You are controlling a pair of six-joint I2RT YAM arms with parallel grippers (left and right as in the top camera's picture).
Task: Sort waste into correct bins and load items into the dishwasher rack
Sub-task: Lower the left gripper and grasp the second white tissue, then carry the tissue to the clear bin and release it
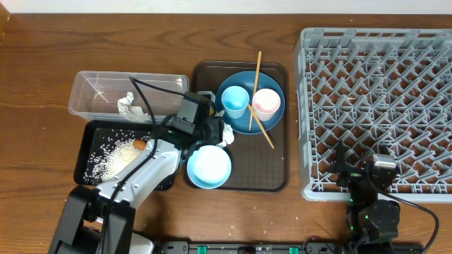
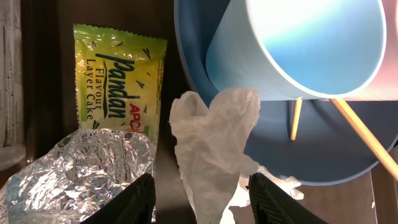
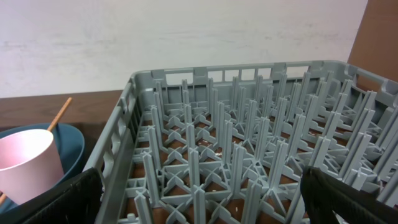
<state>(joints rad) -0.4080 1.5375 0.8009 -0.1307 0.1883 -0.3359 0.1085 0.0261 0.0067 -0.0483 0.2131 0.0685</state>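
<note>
Foil (image 2: 93,168) just left of my left gripper (image 2: 202,199), packet (image 2: 118,81) ahead-left. Gripper half open, tissue (image 2: 211,143) upright between jaws, not clamped. Blue cup (image 2: 292,43) on plate (image 2: 311,155) ahead-right. My right gripper (image 3: 205,199) spread wide, empty; pink cup (image 3: 25,165) to its left, rack (image 3: 249,155) directly ahead.

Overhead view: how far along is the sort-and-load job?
Early. Done: one tissue in the clear tub; rice and carrot in the black tray. In hand: left gripper, open, straddles a second tissue beside the plate. Left: foil wrapper, packet, plate, light blue cup, pink cup, bowl, chopsticks; the rack holds nothing.
</note>
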